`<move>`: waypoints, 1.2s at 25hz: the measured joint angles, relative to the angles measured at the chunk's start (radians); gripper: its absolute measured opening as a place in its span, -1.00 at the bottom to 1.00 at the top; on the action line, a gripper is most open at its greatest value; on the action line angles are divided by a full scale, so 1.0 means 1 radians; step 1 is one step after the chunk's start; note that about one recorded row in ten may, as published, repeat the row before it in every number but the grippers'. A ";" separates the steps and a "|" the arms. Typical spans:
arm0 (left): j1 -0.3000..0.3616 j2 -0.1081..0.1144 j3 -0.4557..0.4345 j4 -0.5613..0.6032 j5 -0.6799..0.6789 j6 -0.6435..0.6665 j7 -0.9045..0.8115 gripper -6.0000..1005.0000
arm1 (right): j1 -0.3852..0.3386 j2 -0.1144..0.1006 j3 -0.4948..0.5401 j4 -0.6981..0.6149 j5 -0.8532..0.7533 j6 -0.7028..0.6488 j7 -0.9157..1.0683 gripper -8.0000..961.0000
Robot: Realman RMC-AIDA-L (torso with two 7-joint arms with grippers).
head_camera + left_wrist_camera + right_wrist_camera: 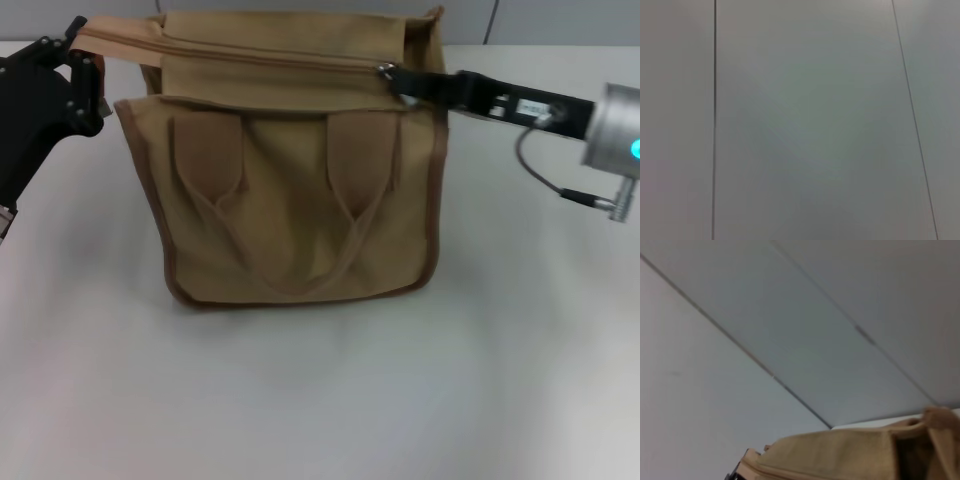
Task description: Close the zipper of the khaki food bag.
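The khaki food bag (300,200) stands upright on the white bench (400,400), handles drooping down its front. The right claw (398,80) appears clenched on the zipper (270,57) pull near the bag's right end; the left claw (82,62) grips the tape's left end.

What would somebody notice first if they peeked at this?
A big khaki food bag stands in the middle of the white table. The right gripper reaches in at the zipper pull near the bag's top right, while the left gripper holds the bag's top left corner.
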 joint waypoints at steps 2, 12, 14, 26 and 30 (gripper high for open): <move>0.001 0.000 0.000 0.001 0.000 -0.001 -0.004 -0.92 | -0.018 -0.003 0.020 0.003 0.001 -0.008 -0.011 -0.97; 0.001 0.001 0.005 0.003 0.000 -0.003 -0.007 -0.92 | -0.063 0.016 0.101 0.022 0.064 -0.117 -0.210 -0.89; 0.001 0.001 0.007 0.003 0.000 -0.010 -0.007 -0.92 | -0.081 0.019 0.121 0.026 0.101 -0.159 -0.274 -0.83; 0.007 0.000 0.008 0.001 0.009 -0.044 -0.023 -0.92 | -0.228 0.000 0.119 0.037 0.063 -0.486 -0.814 -0.09; 0.012 0.001 0.015 0.014 0.016 -0.053 -0.101 -0.92 | -0.246 -0.006 0.126 0.037 -0.120 -0.554 -0.940 0.25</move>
